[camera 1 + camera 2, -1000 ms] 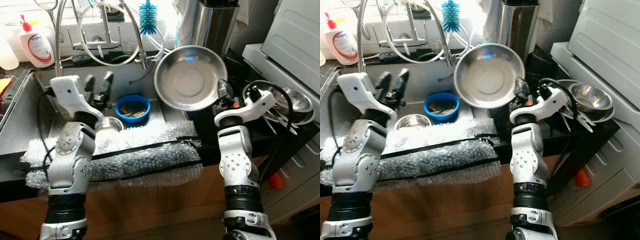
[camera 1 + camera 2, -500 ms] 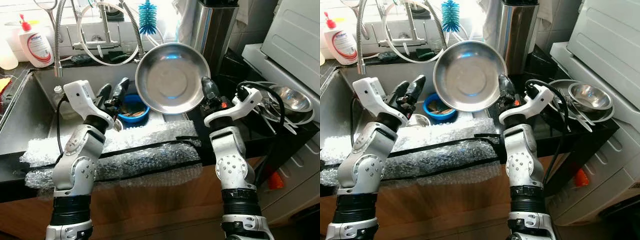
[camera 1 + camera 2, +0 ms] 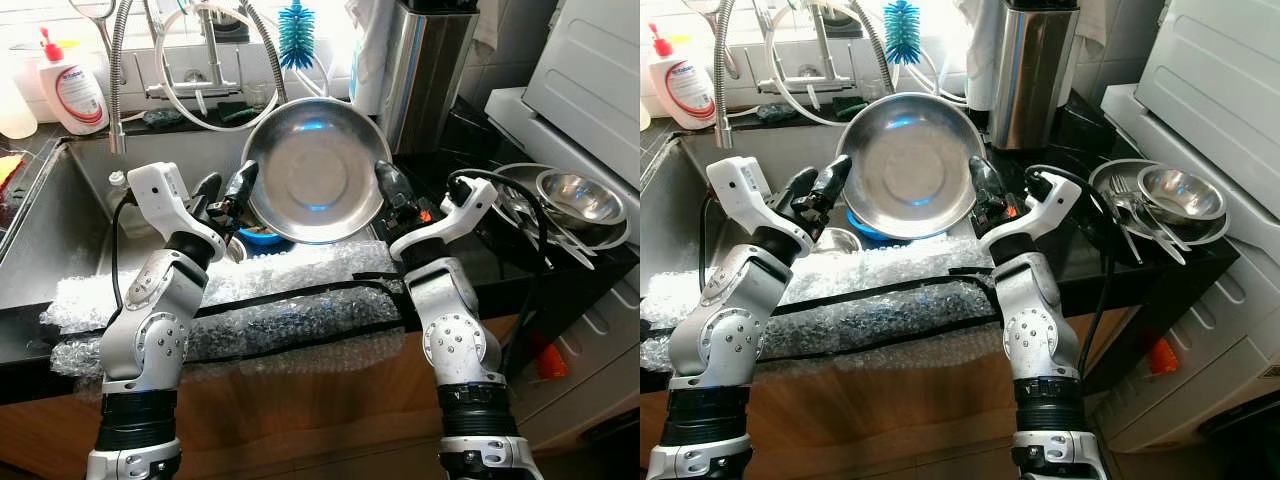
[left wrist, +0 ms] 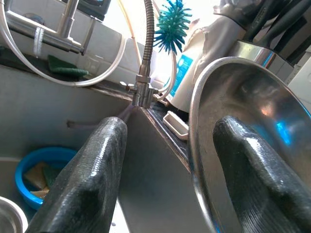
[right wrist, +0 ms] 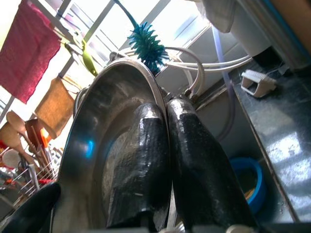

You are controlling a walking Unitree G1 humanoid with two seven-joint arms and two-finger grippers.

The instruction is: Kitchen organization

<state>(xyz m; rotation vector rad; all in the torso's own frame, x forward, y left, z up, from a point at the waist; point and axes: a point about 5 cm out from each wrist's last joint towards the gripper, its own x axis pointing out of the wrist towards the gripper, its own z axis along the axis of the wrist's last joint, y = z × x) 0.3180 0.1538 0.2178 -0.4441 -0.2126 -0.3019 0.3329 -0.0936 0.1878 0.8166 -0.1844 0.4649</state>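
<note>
The steel bowl (image 3: 315, 168) is held on edge above the sink (image 3: 60, 230), its hollow facing the camera; the right gripper (image 3: 385, 188) is pinched on the bowl's rim at the right side, one finger inside and one outside, as the right wrist view shows; the left gripper (image 3: 228, 192) is spread, with the bowl's left rim lying between its two fingers (image 4: 92, 179) but not yet clamped.

Change: over the last second the bowl has travelled leftward from above the counter edge to over the sink, and the left arm has sunk a little and moved sideways to meet it; judged from this, a handover or a two-handed hold is being set up, and the next move calls for the left fingers to close on the rim before the right ones release.

Count: one bowl in hand; one blue dish (image 3: 865, 225) in the sink, partly hidden behind the bowl; one small steel cup (image 3: 832, 241) beside it; one further steel bowl (image 3: 580, 195) on a plate with cutlery at the right; one soap bottle (image 3: 68, 88); one blue brush (image 3: 296, 35).
</note>
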